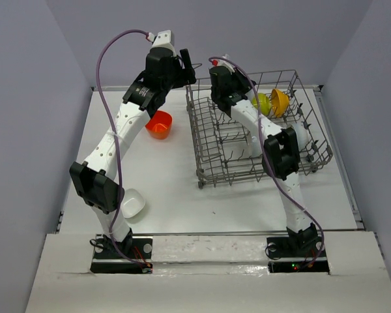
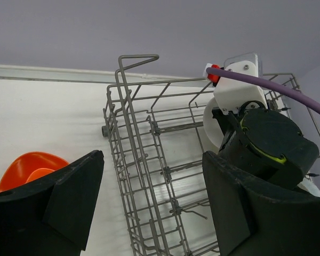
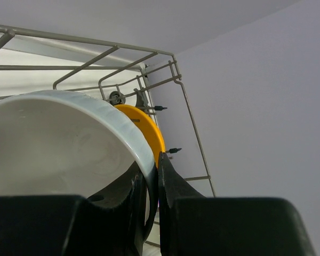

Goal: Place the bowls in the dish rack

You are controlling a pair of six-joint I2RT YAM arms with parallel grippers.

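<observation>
The grey wire dish rack stands at the right of the table. My right gripper reaches into it from above and is shut on the rim of a white bowl, which it holds on edge. Just behind that bowl stands an orange-yellow bowl, seen from above beside a lime green one. My left gripper hangs open and empty above the rack's far left corner. A red-orange bowl sits on the table left of the rack, and a white bowl lies near the left arm's base.
Another white bowl rests inside the rack at its right side. Grey walls close in on the table at the back and on both sides. The right arm's wrist is close to my left gripper's right finger.
</observation>
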